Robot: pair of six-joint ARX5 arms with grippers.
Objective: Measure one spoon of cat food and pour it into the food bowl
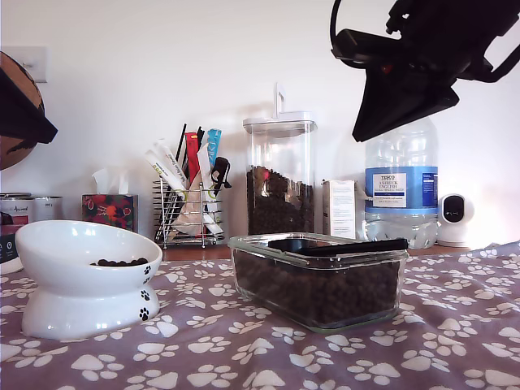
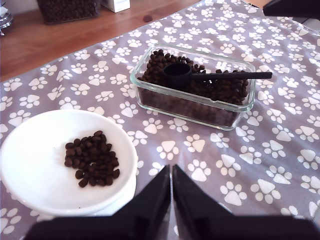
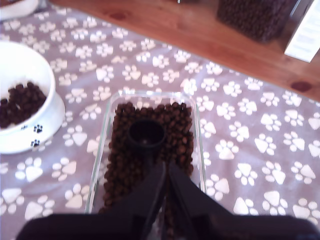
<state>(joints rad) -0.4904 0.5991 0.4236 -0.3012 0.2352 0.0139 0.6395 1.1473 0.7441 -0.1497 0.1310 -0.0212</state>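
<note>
The black spoon [image 1: 341,246] [image 2: 177,75] [image 3: 146,136] lies on the cat food [image 1: 317,288] [image 2: 225,90] [image 3: 175,125] in a clear glass dish [image 1: 244,241], its handle resting across the rim. A small heap of kibble [image 2: 92,157] sits in the white food bowl [image 1: 73,276] [image 2: 30,185] [image 3: 27,57] at the exterior view's left. My second gripper [image 1: 361,130] [image 3: 166,167] hangs shut and empty high above the dish. My first gripper [image 2: 171,170] is shut with nothing in it, above the cloth beside the bowl.
Behind the dish stand a tall jar of kibble [image 1: 280,179], a water bottle [image 1: 402,187], a wire rack of sticks [image 1: 188,203], a tissue box [image 1: 110,210] and a small white camera [image 1: 455,219]. A dark arm part [image 1: 16,114] shows at the exterior view's left edge.
</note>
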